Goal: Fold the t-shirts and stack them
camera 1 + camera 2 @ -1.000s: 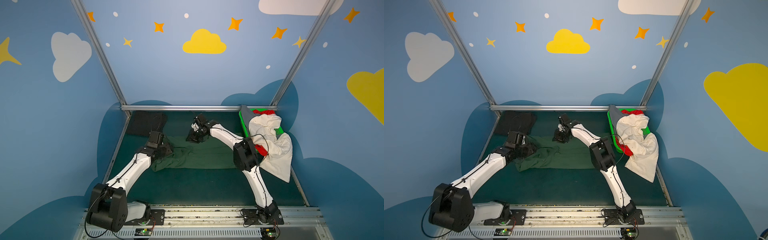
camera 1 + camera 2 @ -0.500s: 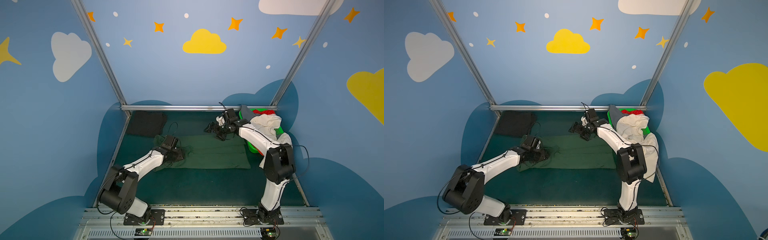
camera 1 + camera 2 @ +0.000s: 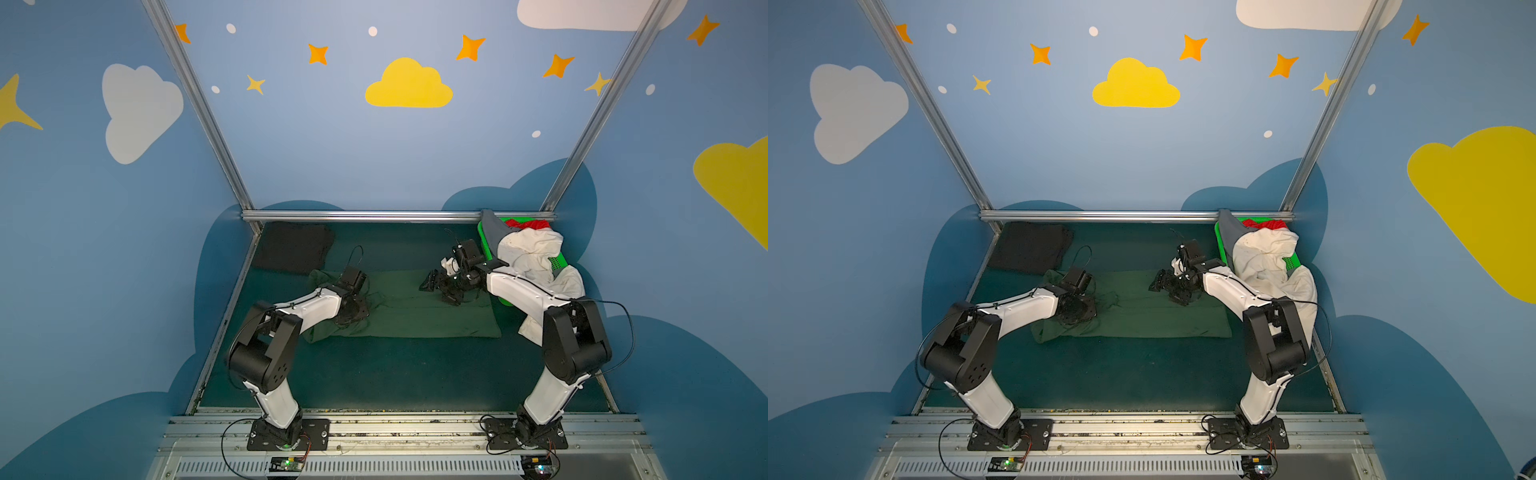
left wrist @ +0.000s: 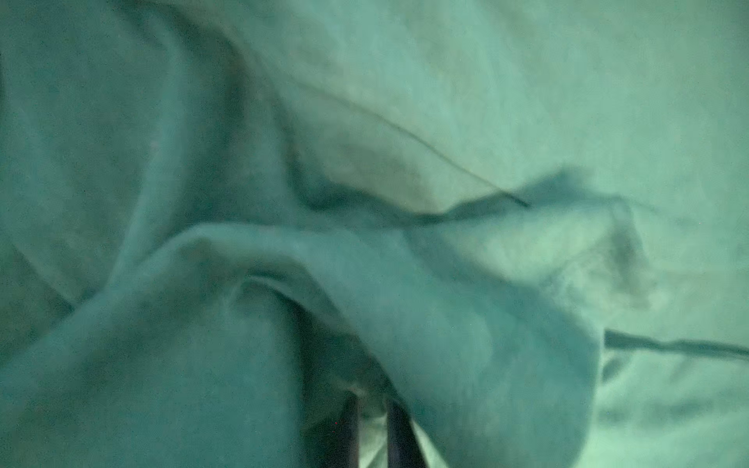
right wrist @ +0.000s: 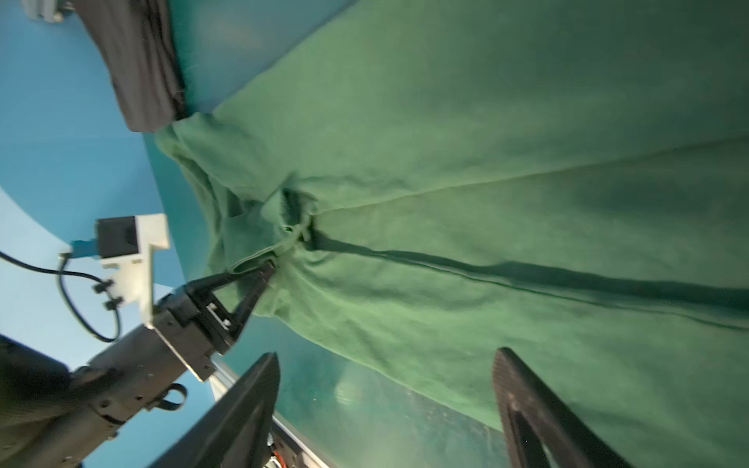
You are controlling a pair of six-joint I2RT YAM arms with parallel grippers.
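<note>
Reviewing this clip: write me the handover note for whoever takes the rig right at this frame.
Left gripper: shut on the dark green tee at its bunched left end.
Right gripper: open over the tee's right half, holding nothing.
Black tee: folded, far-left corner.
Cream-white tee, red tee and grey tee: heaped in and over the green basket, far right.
Done: black tee folded.
Left: fold the green tee, stack it, then the basket's three.
</note>
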